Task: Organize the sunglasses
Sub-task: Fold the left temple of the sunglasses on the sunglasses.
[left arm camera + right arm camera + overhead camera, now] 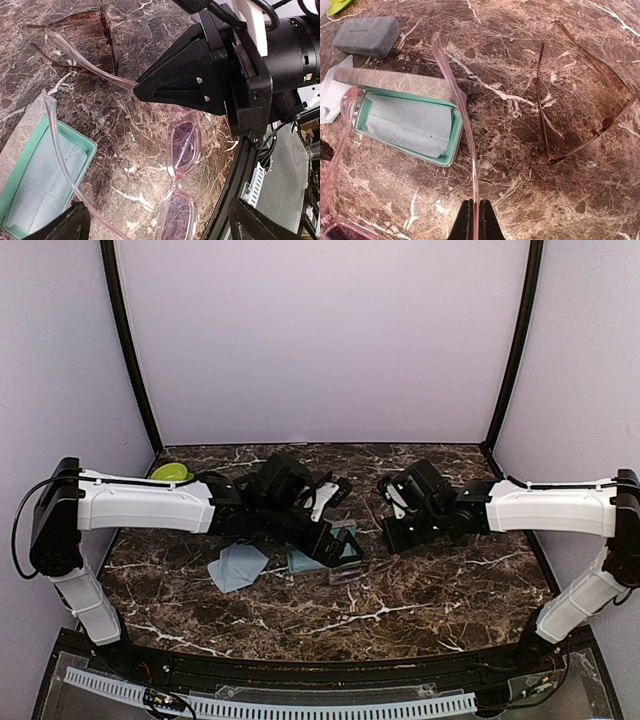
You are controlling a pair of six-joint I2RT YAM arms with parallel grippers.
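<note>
Right fingers (464, 225) clamped one thin temple of the pink sunglasses (184, 145), left fingers (60, 225) apart; that slim hold could slip or twist.

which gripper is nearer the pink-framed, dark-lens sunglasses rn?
Right. The right gripper has its fingers shut on one temple of the pink-framed dark-lensed sunglasses. The left gripper hangs open over the lenses, fingers either side, gripping nothing.
</note>
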